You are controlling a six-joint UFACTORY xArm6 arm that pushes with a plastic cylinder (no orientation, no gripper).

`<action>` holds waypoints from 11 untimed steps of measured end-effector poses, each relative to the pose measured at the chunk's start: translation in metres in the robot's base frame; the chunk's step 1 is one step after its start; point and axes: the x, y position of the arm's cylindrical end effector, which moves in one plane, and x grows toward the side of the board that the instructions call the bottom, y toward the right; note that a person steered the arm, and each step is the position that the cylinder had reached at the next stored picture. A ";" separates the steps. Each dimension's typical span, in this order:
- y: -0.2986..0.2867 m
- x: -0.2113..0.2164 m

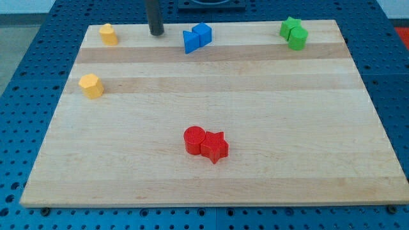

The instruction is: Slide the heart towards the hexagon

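Eight blocks on the board (358,128). My tip (156,33) is a bare rod, no fingers, grasping nothing; it sits at the view's top between yellow heart (108,34) and the blue pair (197,37). Yellow hexagon (91,85) is well below the heart, near the left edge. Push not started, judging by the gap. Lane between them is open; heart is near the top edge.

A yellow heart (108,34) lies flat at the wooden board's top-left corner, well apart from a yellow hexagon (91,85) resting lower down near the view's left edge.
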 end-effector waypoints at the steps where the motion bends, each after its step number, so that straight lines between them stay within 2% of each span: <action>1: -0.057 -0.003; 2: -0.103 0.014; 3: -0.108 0.045; 4: -0.113 0.024; 5: -0.146 0.004; 6: -0.155 0.018; 8: -0.099 0.091; 10: -0.096 0.076; 11: -0.095 0.101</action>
